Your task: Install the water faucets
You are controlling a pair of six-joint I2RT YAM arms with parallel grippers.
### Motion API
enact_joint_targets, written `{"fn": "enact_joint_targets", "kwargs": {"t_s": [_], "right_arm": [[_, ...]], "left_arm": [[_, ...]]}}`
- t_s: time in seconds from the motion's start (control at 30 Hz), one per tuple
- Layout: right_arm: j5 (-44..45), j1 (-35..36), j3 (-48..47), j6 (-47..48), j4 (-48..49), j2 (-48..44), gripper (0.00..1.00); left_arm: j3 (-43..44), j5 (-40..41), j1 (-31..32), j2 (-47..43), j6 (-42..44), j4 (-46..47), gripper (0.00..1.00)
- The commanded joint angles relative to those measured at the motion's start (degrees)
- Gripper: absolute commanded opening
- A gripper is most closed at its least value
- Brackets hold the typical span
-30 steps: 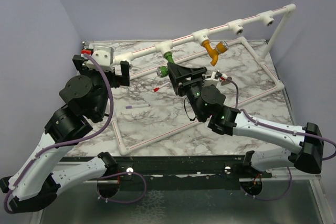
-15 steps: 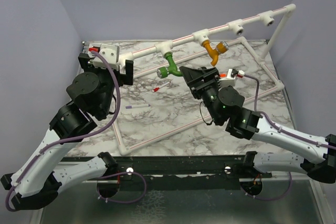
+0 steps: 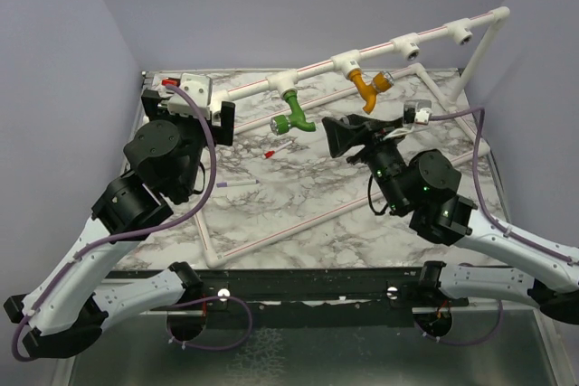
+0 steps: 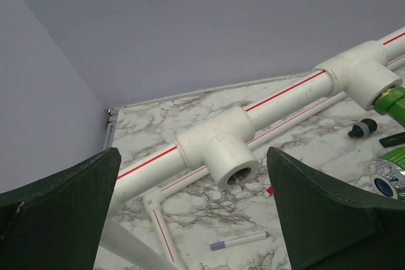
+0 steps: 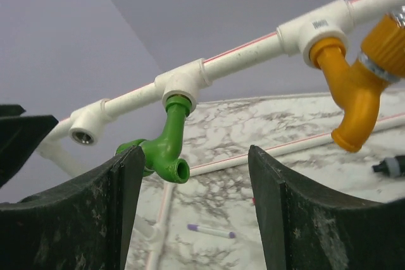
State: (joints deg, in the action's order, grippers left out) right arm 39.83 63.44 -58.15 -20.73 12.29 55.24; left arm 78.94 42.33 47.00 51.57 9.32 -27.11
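The green faucet hangs from a T-socket on the white red-striped pipe frame. The orange faucet hangs from the socket to its right. My right gripper is open and empty, a little to the right of the green faucet and apart from it. In the right wrist view its jaws frame the green faucet, with the orange faucet at upper right. My left gripper is open and empty at the frame's left end, facing an empty T-socket. The green faucet shows at the right edge of that view.
Two empty T-sockets sit further right on the top rail. A purple pen and a red pen lie on the marble table inside the frame's floor rails. A small black fitting lies near the green faucet.
My right gripper has let go of the green faucet's end and drawn back to the right, jaws open. My left arm has shifted slightly back and right.
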Motion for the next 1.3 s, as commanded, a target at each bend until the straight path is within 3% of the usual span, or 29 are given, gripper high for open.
{"fn": "enact_joint_targets", "kwargs": {"t_s": [0.0,0.5,0.63,0.9,1.27], "right_arm": [[-8.1,0.4,-4.1,24.9,-1.7,0.6,0.71],[-31.4,0.5,-8.8,71.5,-17.0,2.0,0.78],[-31.0,0.5,-9.3,81.2,-19.5,4.2,0.78],[-28.0,0.5,-8.9,92.2,-17.0,9.6,0.78],[-17.9,0.5,-6.9,102.4,-4.1,16.6,0.68]], "left_arm": [[0.6,1.8,0.3,0.4,0.7,-0.6,0.99],[1.1,2.9,0.3,0.6,1.3,-0.6,0.99],[1.2,3.2,0.3,0.4,1.3,-0.6,0.99],[1.2,3.7,0.3,0.0,1.2,-0.7,0.99],[0.9,4.3,0.4,-0.7,1.7,-0.8,0.99]]}}
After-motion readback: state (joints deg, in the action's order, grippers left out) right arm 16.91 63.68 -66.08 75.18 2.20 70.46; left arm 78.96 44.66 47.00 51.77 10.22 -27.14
